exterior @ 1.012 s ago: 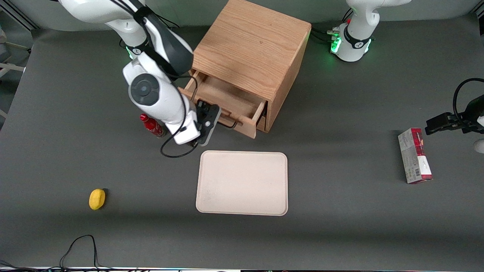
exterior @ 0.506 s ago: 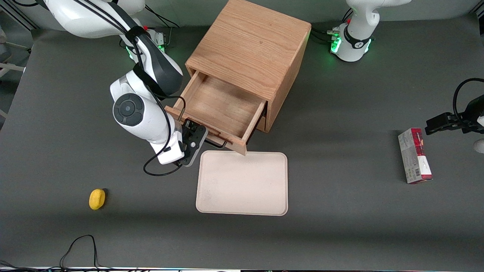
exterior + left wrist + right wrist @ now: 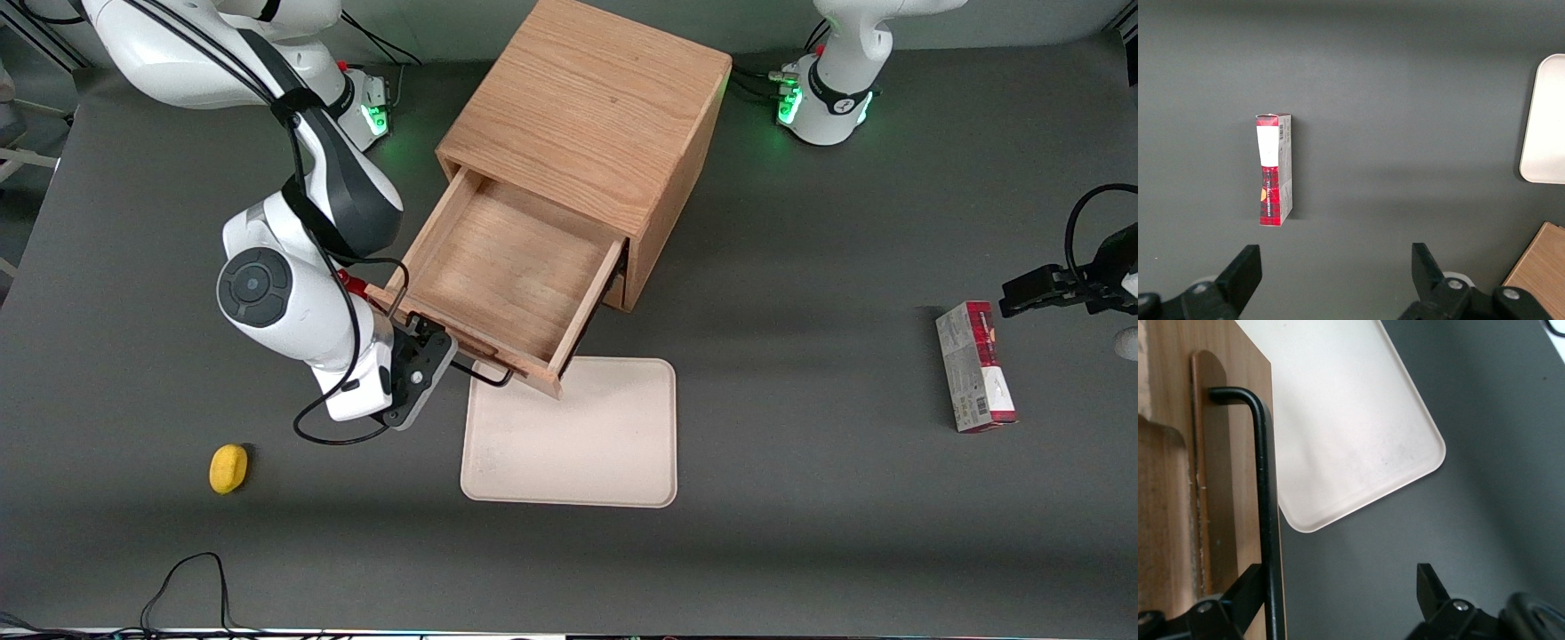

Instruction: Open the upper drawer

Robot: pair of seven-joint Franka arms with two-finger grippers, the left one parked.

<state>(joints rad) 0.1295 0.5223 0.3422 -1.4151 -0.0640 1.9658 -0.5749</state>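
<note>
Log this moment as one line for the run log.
task: open upper drawer | upper drawer: pulled far out, front overhangs tray | gripper: at black handle, fingers open

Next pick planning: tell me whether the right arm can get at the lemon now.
Probably yes. The gripper sits open around the black handle of the upper drawer. The lemon lies nearer the front camera on bare table, with nothing between them.

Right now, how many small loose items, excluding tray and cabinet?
3. Yellow object toward the working arm's end; red carton toward the parked arm's end; a red thing, mostly hidden, beside the upper drawer. Open gripper at its handle.
</note>
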